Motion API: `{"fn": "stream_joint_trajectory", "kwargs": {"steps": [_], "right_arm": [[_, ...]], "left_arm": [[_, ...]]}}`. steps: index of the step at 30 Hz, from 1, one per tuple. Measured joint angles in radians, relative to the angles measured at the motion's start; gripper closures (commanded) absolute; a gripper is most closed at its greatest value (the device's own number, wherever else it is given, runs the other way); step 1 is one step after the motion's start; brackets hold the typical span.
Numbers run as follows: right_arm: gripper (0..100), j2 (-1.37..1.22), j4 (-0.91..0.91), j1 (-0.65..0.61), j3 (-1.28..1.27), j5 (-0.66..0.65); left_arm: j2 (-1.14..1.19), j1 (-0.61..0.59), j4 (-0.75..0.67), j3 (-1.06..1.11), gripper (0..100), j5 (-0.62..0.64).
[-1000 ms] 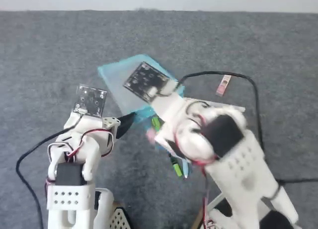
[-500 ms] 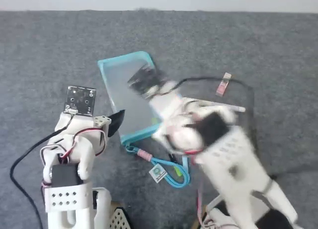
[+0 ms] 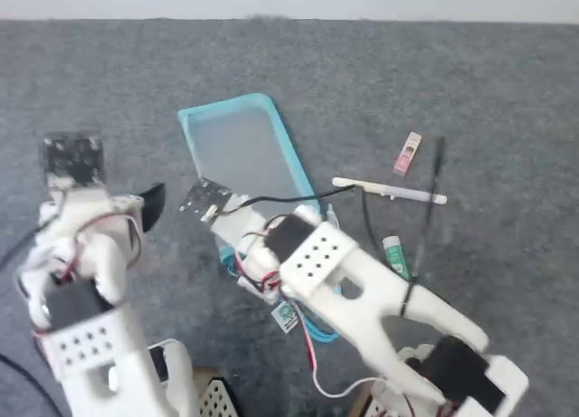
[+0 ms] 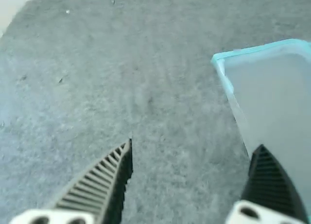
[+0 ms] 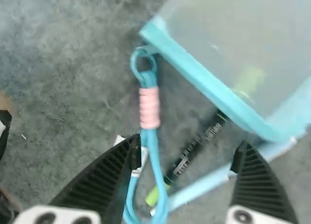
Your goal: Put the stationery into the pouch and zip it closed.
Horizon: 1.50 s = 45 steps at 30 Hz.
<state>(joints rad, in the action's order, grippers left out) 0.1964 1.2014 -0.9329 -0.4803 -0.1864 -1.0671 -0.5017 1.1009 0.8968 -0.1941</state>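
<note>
The translucent teal pouch (image 3: 240,150) lies flat on the grey mat. My left gripper (image 4: 194,146) hangs open over bare mat, with the pouch's corner (image 4: 262,83) beside one fingertip; in the high view the left gripper (image 3: 149,204) is left of the pouch. My right gripper (image 5: 189,144) is open just above the pouch's near end (image 5: 228,54), over its teal strap (image 5: 146,112) with a pink bead and a black pen (image 5: 194,151). Something green (image 5: 250,78) shows through the pouch wall. A white pen (image 3: 389,191), a pink stick (image 3: 407,153) and a green-capped tube (image 3: 395,252) lie to the right.
The right arm's body (image 3: 317,254) covers the pouch's near end in the high view, its black cable (image 3: 425,218) looping across the loose stationery. The strap's loop and white tag (image 3: 288,316) lie near the table's front. Open mat stretches behind and left of the pouch.
The left arm swung left, away from the pouch. The right arm swept left and down over the pouch's near end. The pouch, lifted a second ago, now lies flat.
</note>
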Motion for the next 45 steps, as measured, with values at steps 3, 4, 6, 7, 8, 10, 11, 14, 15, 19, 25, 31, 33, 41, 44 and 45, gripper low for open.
{"fn": "stream_joint_trajectory", "kwargs": {"steps": [3, 4, 6, 7, 8, 10, 11, 14, 15, 19, 25, 31, 33, 41, 44, 45], "right_arm": [[74.7, -0.054, -0.029, -0.038, 0.0, 0.0], [75.3, -0.068, -0.037, -0.049, 0.0, 0.0], [75.6, -0.098, -0.052, -0.071, 0.0, 0.0], [75.7, -0.112, -0.058, -0.078, 0.0, 0.0], [75.7, -0.123, -0.063, -0.086, 0.0, 0.0], [75.7, -0.135, -0.066, -0.089, 0.0, 0.0], [75.7, -0.143, -0.066, -0.089, 0.0, 0.0], [75.7, -0.167, -0.066, -0.089, 0.0, 0.0], [75.7, -0.178, -0.066, -0.089, 0.0, 0.0], [75.7, -0.242, -0.081, -0.089, 0.0, 0.0], [78.6, -0.325, -0.084, -0.089, 0.057, 0.0], [97.3, -0.414, -0.084, -0.089, 0.121, 0.0], [99.1, -0.44, -0.084, -0.086, 0.149, 0.0], [99.2, -0.486, 0.063, -0.044, 0.292, 0.0], [99.2, -0.466, 0.138, 0.032, 0.345, 0.0], [99.2, -0.442, 0.158, 0.057, 0.353, 0.0]], "left_arm": [[0.144, -0.008, 0.055, -0.126, 64, 0.0], [0.193, -0.011, 0.077, -0.167, 64, 0.0], [0.293, -0.011, 0.112, -0.244, 64, 0.0], [0.338, -0.011, 0.129, -0.276, 64, 0.0], [0.384, -0.017, 0.144, -0.307, 64, 0.0], [0.462, -0.034, 0.164, -0.356, 64, 0.0], [0.493, -0.038, 0.169, -0.381, 64, 0.0], [0.526, -0.043, 0.175, -0.427, 64, 0.0], [0.526, -0.043, 0.175, -0.436, 64, 0.0], [0.528, -0.032, 0.175, -0.446, 64, 0.0], [0.529, -0.003, 0.175, -0.446, 64, 0.0], [0.529, -0.002, 0.175, -0.446, 64, 0.0], [0.529, -0.002, 0.175, -0.446, 64, 0.0], [0.529, -0.002, 0.175, -0.446, 64, 0.0], [0.529, -0.002, 0.175, -0.446, 64, 0.0], [0.529, 0.005, 0.175, -0.446, 64, 0.0]]}}
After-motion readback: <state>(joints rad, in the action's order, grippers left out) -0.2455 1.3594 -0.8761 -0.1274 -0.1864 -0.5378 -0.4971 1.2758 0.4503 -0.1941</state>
